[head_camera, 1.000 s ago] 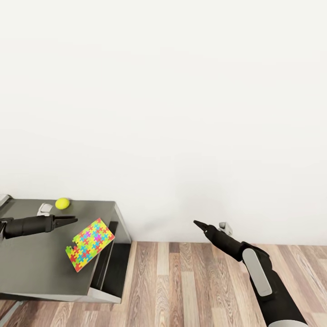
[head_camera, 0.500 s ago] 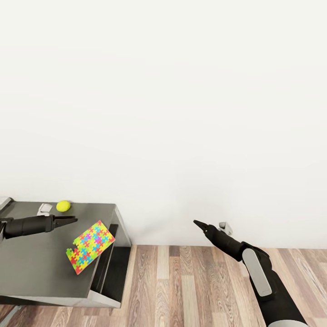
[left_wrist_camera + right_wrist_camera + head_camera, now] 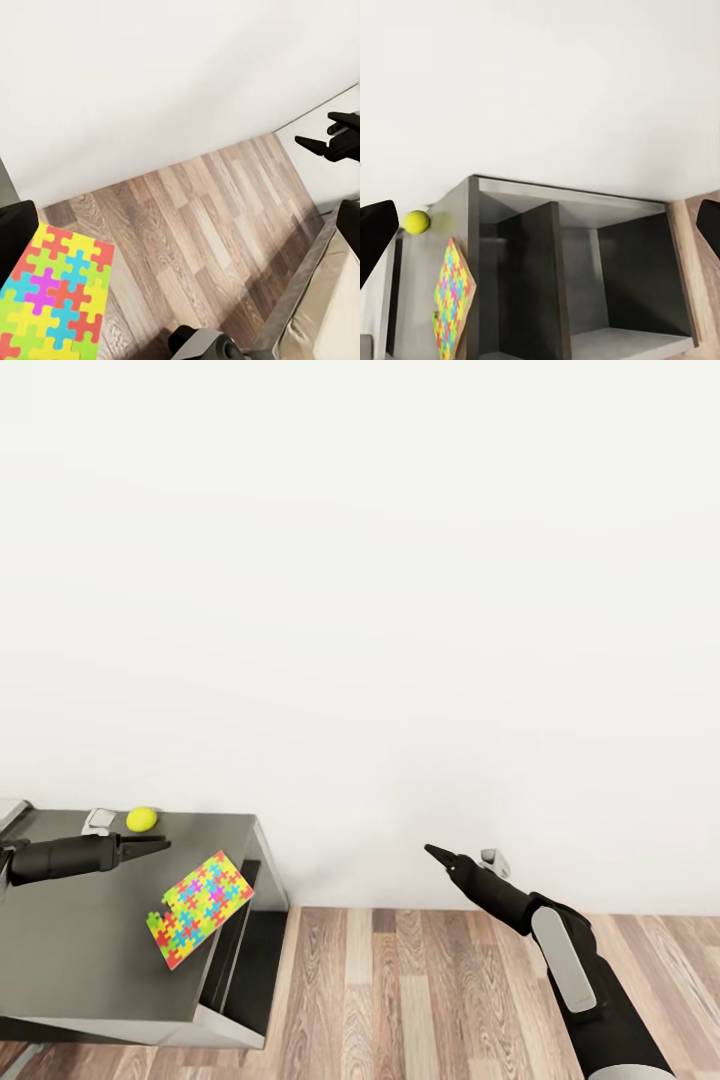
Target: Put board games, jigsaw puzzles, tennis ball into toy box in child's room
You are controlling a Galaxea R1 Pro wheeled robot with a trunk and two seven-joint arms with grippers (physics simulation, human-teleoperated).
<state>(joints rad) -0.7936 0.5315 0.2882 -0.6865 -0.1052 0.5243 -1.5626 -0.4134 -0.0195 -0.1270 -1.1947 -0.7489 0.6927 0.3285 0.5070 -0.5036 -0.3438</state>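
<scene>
Dark grey counter [image 3: 90, 960] sits at the head view's lower left, carrying a jigsaw puzzle [image 3: 200, 908] near its right edge and the tennis ball [image 3: 141, 818] at the back. Left hand [image 3: 160, 846] hovers above, wide open; right hand [image 3: 432, 852], lower centre-right over the floor [image 3: 400, 990], likewise.

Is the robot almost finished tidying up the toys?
Not yet. The jigsaw puzzle lies on the dark table, poking over its edge, and the tennis ball sits near the wall. The left gripper hovers between them holding nothing, and the right gripper hangs empty over the floor. Both toys still need picking up.
</scene>
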